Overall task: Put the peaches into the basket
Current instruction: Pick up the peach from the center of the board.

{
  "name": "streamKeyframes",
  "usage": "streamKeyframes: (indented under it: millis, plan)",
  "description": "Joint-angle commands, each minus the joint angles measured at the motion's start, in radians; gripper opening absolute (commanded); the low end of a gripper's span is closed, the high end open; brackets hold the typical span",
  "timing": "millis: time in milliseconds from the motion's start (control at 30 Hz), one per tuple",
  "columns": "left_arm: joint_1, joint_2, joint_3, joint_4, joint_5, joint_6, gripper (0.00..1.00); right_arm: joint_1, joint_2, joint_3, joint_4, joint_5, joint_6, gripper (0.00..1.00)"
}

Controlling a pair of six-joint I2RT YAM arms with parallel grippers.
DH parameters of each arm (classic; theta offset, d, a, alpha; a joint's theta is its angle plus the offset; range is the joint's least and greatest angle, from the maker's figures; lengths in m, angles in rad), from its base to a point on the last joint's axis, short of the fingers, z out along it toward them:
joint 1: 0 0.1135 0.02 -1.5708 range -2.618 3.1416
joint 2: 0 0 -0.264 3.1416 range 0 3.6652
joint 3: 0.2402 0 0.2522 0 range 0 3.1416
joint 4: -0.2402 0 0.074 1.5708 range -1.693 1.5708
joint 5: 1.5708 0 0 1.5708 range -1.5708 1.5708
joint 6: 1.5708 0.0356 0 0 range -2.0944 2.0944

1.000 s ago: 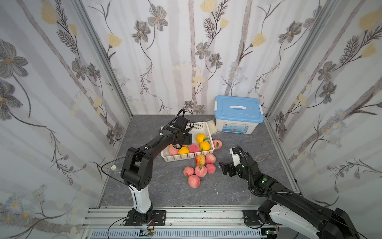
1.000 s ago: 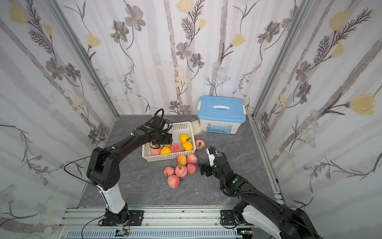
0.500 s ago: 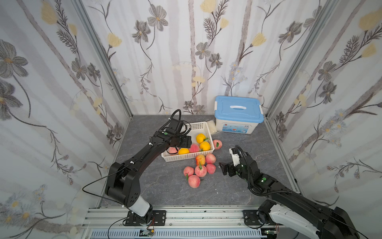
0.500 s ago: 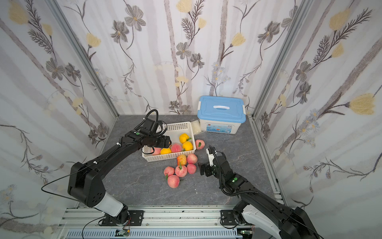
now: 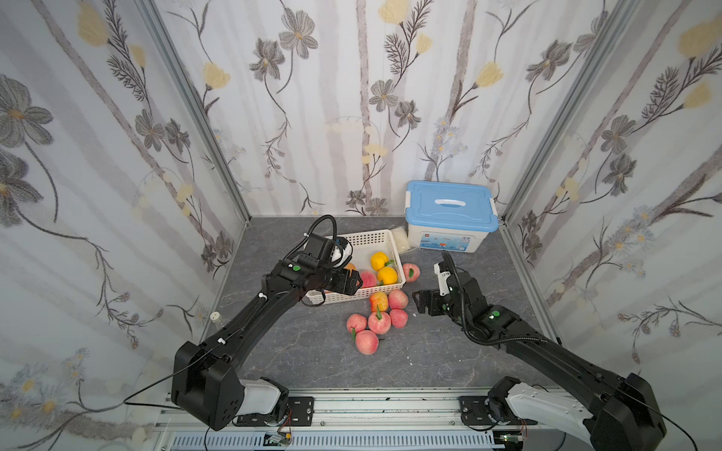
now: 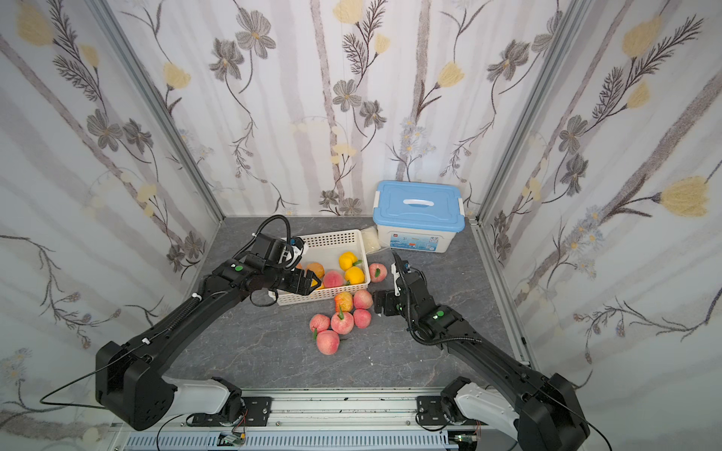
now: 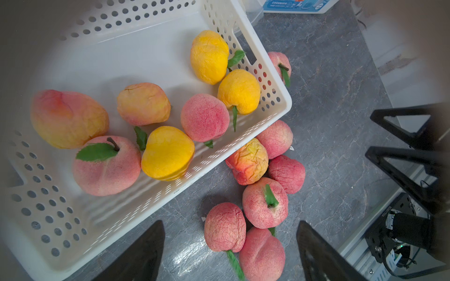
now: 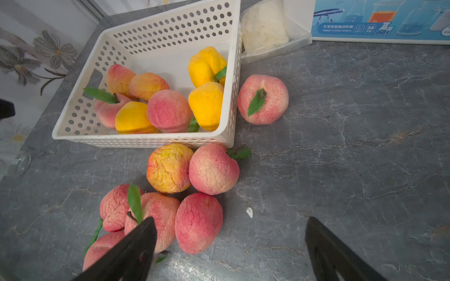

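The white perforated basket [image 5: 365,237] [image 6: 332,236] holds several peaches, yellow [image 5: 386,275] and pink [image 7: 205,118]. Several pink peaches [image 5: 379,321] [image 8: 198,222] lie bunched on the grey table just in front of the basket. A single peach [image 5: 410,272] [image 8: 263,99] lies at its right side. My left gripper [image 5: 353,283] [image 7: 230,226] hangs open and empty over the basket's front edge, and the bunch shows between its fingers from above. My right gripper [image 5: 424,302] [image 8: 231,220] is open and empty, low over the table just right of the bunch.
A white box with a blue lid [image 5: 451,218] stands at the back right. A small clear bag of white stuff [image 5: 402,239] lies between it and the basket. Patterned walls close in three sides, and a metal rail [image 5: 351,406] runs along the front.
My left gripper has drawn back from deep over the basket to its front edge, and that arm has dropped lower. The right arm has moved a little toward the back.
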Motion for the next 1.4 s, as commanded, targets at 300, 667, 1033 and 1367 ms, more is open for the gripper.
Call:
streamKeyframes:
  millis: [300, 667, 1033, 1367]
  plan:
    - [-0.005, -0.026, -0.014, -0.039, 0.031, 0.039, 0.87, -0.081, 0.399, 0.335, 0.008, -0.058, 0.283, 0.90]
    - [-0.005, -0.013, -0.017, -0.028, 0.056, 0.027, 0.87, -0.129, 0.574, 0.427, 0.037, 0.030, 0.361, 0.84]
    - [-0.005, -0.003, -0.017, -0.024, 0.063, 0.024, 0.87, -0.147, 0.702, 0.524, 0.020, 0.005, 0.325, 0.84]
    - [-0.004, 0.002, -0.017, -0.022, 0.068, 0.021, 0.87, -0.152, 0.778, 0.570, -0.005, -0.029, 0.309, 0.81]
